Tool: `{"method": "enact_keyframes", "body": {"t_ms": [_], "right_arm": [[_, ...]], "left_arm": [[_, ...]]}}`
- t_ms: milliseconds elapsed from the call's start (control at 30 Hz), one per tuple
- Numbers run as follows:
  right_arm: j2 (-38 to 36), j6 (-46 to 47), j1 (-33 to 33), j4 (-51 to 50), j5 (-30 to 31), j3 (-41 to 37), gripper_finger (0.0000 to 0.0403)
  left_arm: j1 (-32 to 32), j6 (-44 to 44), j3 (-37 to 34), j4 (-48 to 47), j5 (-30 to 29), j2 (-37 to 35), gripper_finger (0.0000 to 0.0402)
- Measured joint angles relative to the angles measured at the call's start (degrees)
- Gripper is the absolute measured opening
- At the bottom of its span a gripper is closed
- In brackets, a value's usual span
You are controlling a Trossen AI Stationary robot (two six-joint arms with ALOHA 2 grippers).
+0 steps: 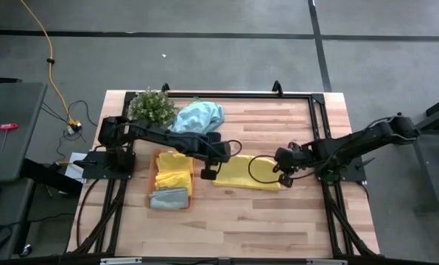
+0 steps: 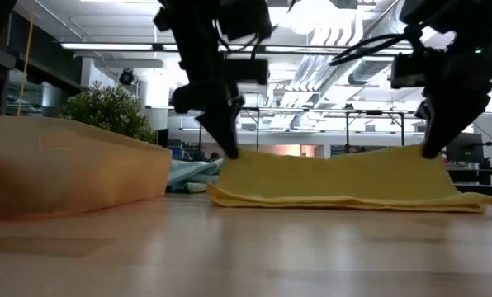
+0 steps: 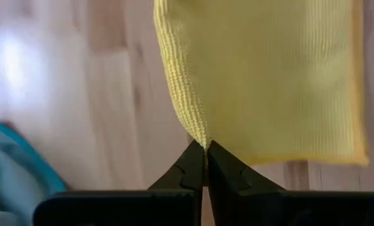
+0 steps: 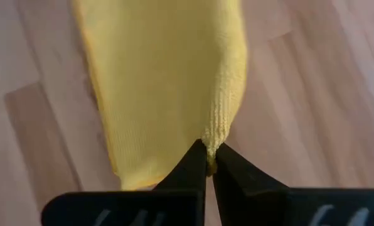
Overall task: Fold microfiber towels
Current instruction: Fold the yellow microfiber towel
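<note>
A yellow microfiber towel (image 1: 247,172) lies folded over on the wooden table between my two grippers; it also shows in the low view (image 2: 337,183). My left gripper (image 1: 208,174) is shut on its left end. My right gripper (image 1: 284,180) is shut on its right end. A light blue towel (image 1: 197,116) lies heaped at the far side. A folded yellow towel (image 1: 173,169) and a folded grey towel (image 1: 168,199) lie in an orange tray (image 1: 152,179) at the left. My left gripper pinches a corner of the yellow towel (image 3: 203,142) between its two fingertips, coming from above and pointing down. The corner is raised (image 2: 229,158); the towel slopes down from it onto the table. My right gripper pinches a corner of the yellow towel (image 4: 212,143) between its two fingertips, from above, pointing down. The corner is raised (image 2: 432,155), and the cloth below it bunches into a narrow fold. The rest lies on the table.
A small bushy green plant (image 1: 152,107) stands at the far left. The orange tray's wall (image 2: 73,169) rises at the left in the low view. Bare wood (image 1: 241,221) lies between the towel and the near edge.
</note>
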Motion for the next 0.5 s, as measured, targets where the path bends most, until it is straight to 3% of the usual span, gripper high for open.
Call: {"method": "enact_keyframes", "body": {"t_ms": [167,500], "right_arm": [[0.0,4.5,5.7,-0.1,2.8,0.0,0.0],[0.0,13.4,16.2,-0.6,8.8,0.0,0.0]], "left_arm": [[-3.3,-1.3,0.0,0.1,-5.1,-0.2,0.0],[-8.0,-3.3,0.0,-0.3,-9.3,-0.3,0.0]]}}
